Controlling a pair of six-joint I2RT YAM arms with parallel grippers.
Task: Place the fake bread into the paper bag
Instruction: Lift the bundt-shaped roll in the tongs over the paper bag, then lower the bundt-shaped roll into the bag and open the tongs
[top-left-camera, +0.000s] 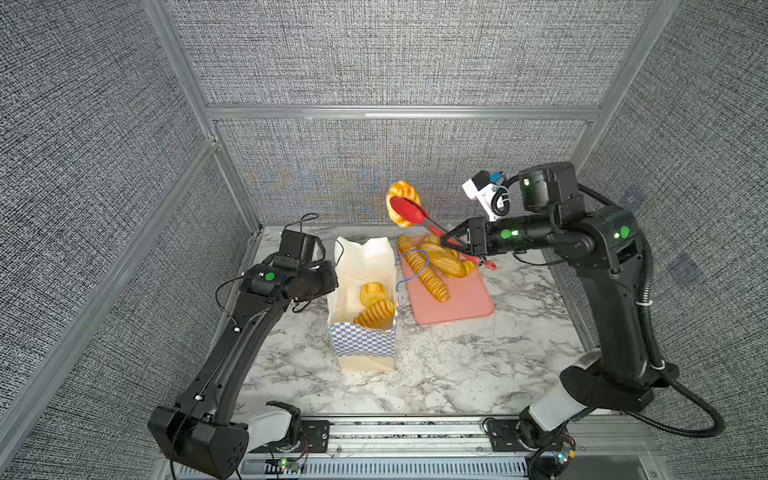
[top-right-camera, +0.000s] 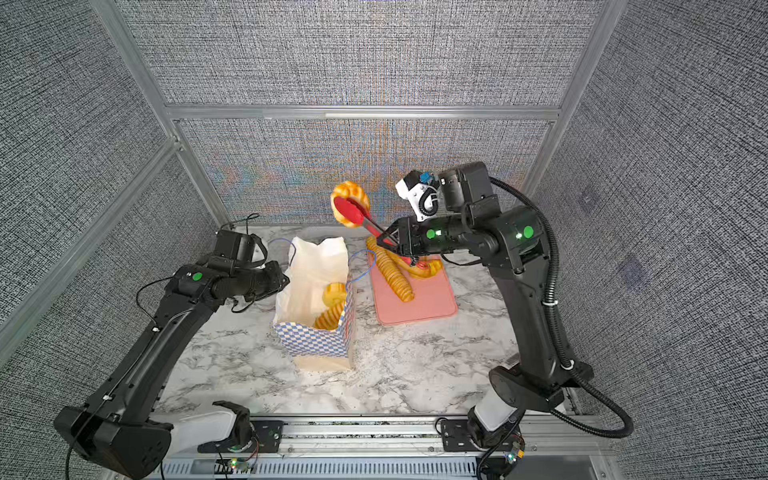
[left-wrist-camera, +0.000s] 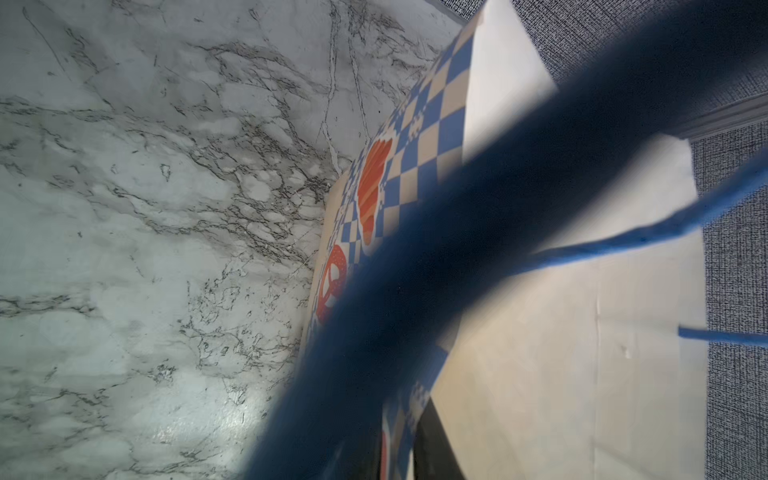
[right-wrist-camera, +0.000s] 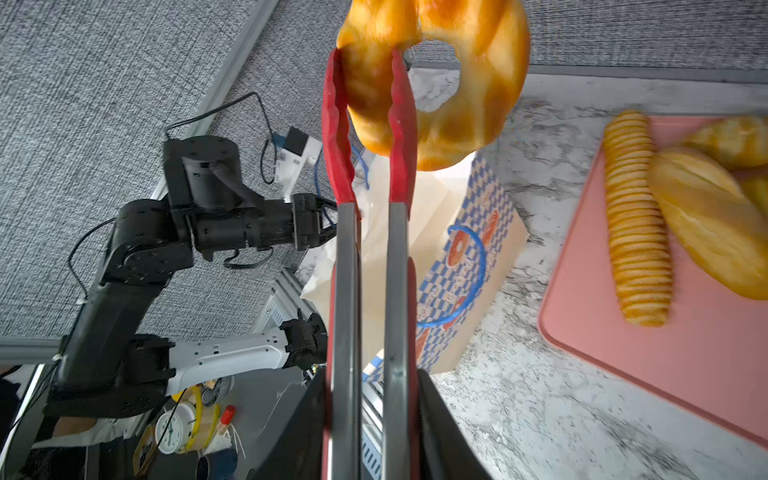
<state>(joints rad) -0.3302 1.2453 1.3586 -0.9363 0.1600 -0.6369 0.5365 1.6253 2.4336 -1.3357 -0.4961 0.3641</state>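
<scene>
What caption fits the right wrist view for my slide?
A ring-shaped bun held aloft in red tongs, paper bag and pink tray of bread below.

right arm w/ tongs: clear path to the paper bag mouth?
Probably yes. The right gripper holds the red tongs with a ring bun raised clear of the paper bag, whose mouth stands open. The left gripper sits outside its left wall. The blue handle cord might snag.
</scene>
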